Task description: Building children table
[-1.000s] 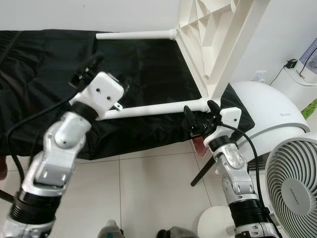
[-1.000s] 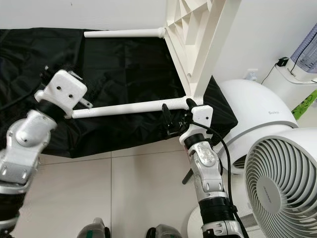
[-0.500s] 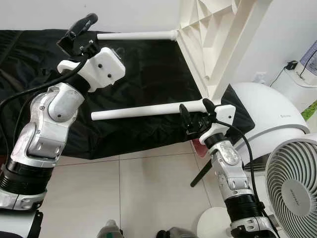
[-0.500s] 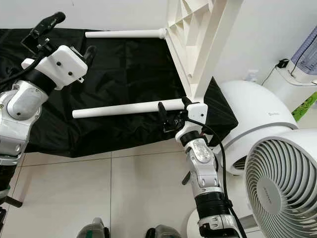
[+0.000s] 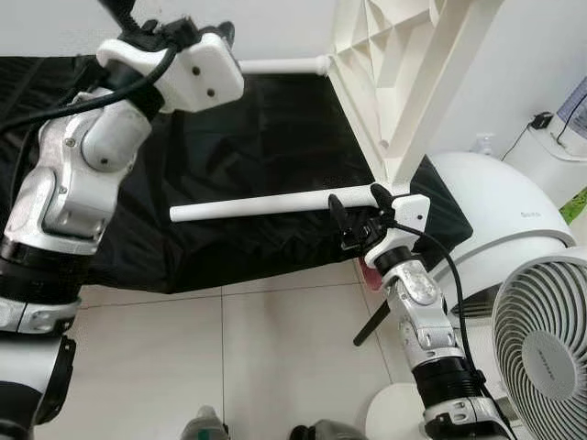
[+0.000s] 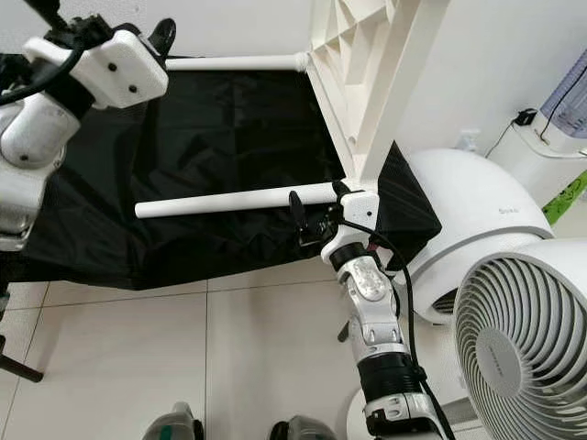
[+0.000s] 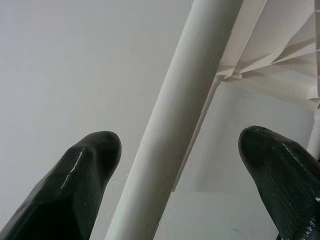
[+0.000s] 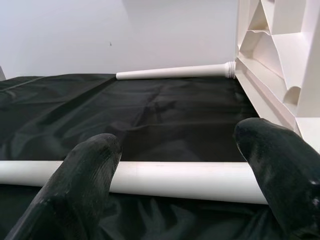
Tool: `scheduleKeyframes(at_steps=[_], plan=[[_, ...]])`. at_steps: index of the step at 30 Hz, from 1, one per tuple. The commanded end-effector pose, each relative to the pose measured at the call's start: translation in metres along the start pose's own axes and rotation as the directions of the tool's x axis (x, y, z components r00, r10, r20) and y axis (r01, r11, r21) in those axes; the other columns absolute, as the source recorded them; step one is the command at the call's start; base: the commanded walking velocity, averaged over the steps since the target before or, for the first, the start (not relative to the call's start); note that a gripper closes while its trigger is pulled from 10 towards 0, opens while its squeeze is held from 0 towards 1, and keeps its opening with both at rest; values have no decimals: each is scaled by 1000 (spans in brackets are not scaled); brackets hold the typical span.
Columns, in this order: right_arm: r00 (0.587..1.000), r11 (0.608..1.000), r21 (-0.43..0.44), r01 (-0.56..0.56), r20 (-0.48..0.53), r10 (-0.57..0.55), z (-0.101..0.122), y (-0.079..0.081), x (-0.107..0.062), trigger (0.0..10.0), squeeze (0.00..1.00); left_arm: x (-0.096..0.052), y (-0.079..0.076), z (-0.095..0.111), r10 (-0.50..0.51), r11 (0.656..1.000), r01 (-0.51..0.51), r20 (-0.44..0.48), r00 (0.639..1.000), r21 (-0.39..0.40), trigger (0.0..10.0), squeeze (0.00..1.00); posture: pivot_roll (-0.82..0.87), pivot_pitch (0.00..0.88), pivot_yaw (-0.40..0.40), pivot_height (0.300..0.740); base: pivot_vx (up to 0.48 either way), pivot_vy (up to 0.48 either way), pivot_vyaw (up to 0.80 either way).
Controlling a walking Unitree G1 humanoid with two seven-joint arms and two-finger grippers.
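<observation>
Fan (image 5: 550, 339) sits at four o'clock; white tabletop (image 5: 404, 64) tipped on edge, both tools (image 5: 353, 215) (image 7: 170, 165) spread around legs (image 5: 257, 203).

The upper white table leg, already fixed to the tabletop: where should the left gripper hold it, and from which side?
Probably the bare round shaft of the upper white table leg, toward its free end, away from the ribbed white tabletop. It lies level, so the open left gripper should straddle it crosswise, one finger on each side.
</observation>
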State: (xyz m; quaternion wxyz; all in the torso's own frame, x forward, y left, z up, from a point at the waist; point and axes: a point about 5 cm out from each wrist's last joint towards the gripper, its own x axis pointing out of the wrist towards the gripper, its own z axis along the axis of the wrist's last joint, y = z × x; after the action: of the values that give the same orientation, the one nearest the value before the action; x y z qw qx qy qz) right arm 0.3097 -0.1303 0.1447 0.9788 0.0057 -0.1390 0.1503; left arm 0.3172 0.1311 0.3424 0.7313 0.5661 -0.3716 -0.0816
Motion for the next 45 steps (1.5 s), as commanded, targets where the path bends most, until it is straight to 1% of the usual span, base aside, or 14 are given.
scheduleKeyframes(at_steps=[1, 4, 5, 6, 7, 9, 11, 12, 18, 22, 25, 32, 34, 45], plan=[[1000, 1000, -5, -7, -2, 7, -1, 1, 1, 10000, 0, 3, 5, 4, 82, 996, -83, 31, 996, 21, 10000, 0, 74, 0, -56, 740, 0, 0, 0], [1000, 1000, -2, -9, -4, 9, -2, 3, 1, 10000, 0, 10, 4, 5, 70, 997, -72, 52, 996, 37, 10000, 0, 72, 0, -50, 740, 0, 0, 0], [1000, 1000, -2, -9, -4, 9, -2, 3, 1, 10000, 0, 10, 4, 5, 70, 997, -72, 52, 996, 37, 10000, 0, 72, 0, -50, 740, 0, 0, 0], [1000, 1000, 1, -10, -4, 10, -2, 5, 0, 10000, 0, 14, 2, 4, 59, 997, -62, 54, 997, 46, 10000, 0, 71, 0, -44, 740, 0, 0, 0], [1000, 1000, 5, -10, -4, 10, -3, 7, 0, 10000, 0, 18, 0, 2, 49, 997, -52, 49, 998, 61, 10000, 0, 71, 0, -40, 740, 0, 0, 0], [1000, 1000, 9, -10, -3, 10, -3, 8, -1, 10000, 0, 21, -1, 1, 40, 996, -43, 46, 998, 73, 10000, 0, 71, 0, -36, 740, 0, 0, 0], [1000, 1000, 9, -10, -3, 10, -3, 8, -1, 10000, 0, 21, -1, 1, 40, 996, -43, 46, 998, 73, 10000, 0, 71, 0, -36, 740, 0, 0, 0], [1000, 1000, 19, -8, -5, 8, -5, 12, -2, 10000, 0, 27, -2, -4, 19, 994, -22, 28, 999, 107, 10000, 0, 71, 7, -23, 740, 0, 0, 0], [1000, 1000, 30, -4, -8, 4, -7, 15, -4, 10000, 0, 34, -3, -11, 1, 991, -2, 6, 1000, 131, 10000, 0, 71, 8, -17, 740, 0, 0, 0], [1000, 999, 36, -4, -10, 4, -7, 18, -5, 10000, 0, 39, 0, -14, -4, 989, 6, -10, 1000, 147, 10000, 0, 75, 21, -13, 740, 0, 0, 0], [1000, 999, 40, -3, -13, 4, -8, 19, -6, 10000, 0, 47, 8, -17, 4, 987, 0, -26, 1000, 164, 10000, 0, 80, 28, -11, 740, 0, 0, 0], [1000, 999, 42, 1, -20, 0, -10, 20, -7, 10000, 0, 52, 13, -19, 7, 985, -1, -35, 999, 171, 10000, 0, 84, 28, -6, 740, 0, 0, 0], [1000, 999, 46, 11, -29, -10, -12, 19, -7, 10000, 0, 59, 16, -16, 1, 984, 6, -38, 999, 179, 10000, 0, 90, 32, -4, 740, 0, 0, 0], [999, 998, 53, 19, -42, -17, -15, 22, -9, 10000, 0, 66, 18, -11, -18, 985, 24, -33, 999, 172, 10000, 0, 99, 37, 1, 740, 0, 0, 0]])
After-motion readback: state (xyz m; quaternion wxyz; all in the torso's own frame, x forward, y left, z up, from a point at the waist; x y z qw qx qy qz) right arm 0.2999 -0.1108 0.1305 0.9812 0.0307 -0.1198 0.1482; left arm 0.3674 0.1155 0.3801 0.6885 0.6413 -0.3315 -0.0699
